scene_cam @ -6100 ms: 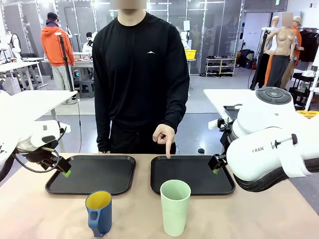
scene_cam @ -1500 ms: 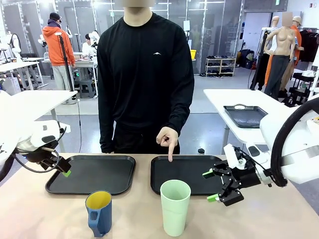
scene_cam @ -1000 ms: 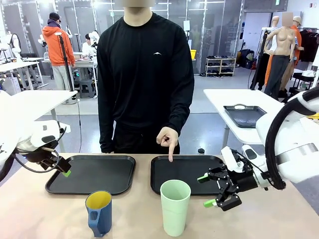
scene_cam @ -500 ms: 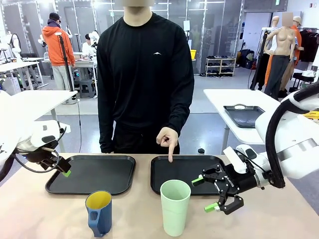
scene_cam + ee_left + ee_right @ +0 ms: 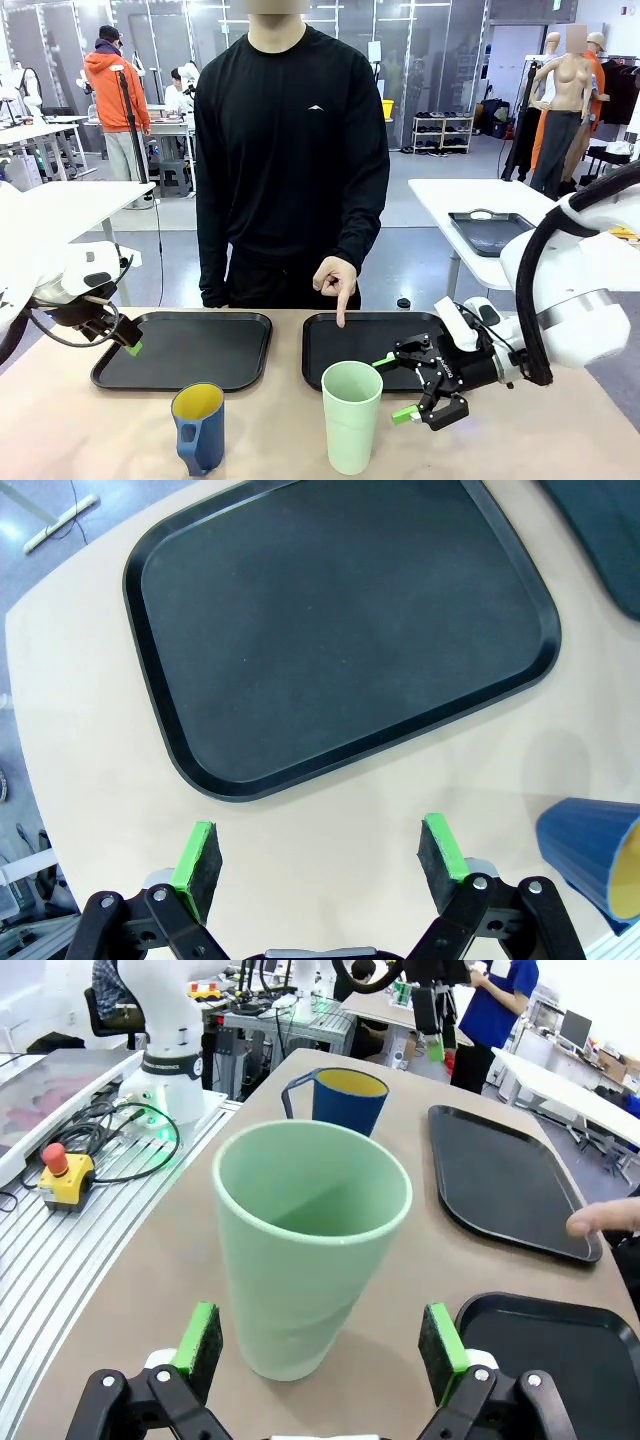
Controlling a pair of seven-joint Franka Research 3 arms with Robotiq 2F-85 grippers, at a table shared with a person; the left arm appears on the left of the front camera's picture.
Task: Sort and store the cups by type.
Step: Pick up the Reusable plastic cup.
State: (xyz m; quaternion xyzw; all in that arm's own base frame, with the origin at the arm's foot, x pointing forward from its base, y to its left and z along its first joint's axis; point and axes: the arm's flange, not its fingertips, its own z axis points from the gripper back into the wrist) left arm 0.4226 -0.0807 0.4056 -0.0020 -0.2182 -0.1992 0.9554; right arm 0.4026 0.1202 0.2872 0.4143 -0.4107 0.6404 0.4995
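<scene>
- The tall pale mint-green cup [image 5: 351, 415] with no handle stands on the tan table [image 5: 270, 445], and it has not moved.
- The right gripper [image 5: 393, 388] has slid in from the side and is now just beside the green cup, much nearer than a moment ago.
- Its two fingers are spread wide. In the right wrist view the green cup [image 5: 305, 1250] stands right in front of the right gripper [image 5: 318, 1338], but not yet between the pads.
- I think a grab comes next, so the cup is nearly picked but not yet stored.
- Just behind the green cup lies a flat black tray [image 5: 370, 345]. The person's hand [image 5: 335, 280] keeps one finger pointing down at its far edge.
- The short blue mug [image 5: 199, 428] with a yellow inside waits to the left of the green cup, untouched.
- Farther left of the green cup, the left gripper [image 5: 128, 340] has stayed put by a second black tray [image 5: 180, 320], fingers spread, holding nothing.
</scene>
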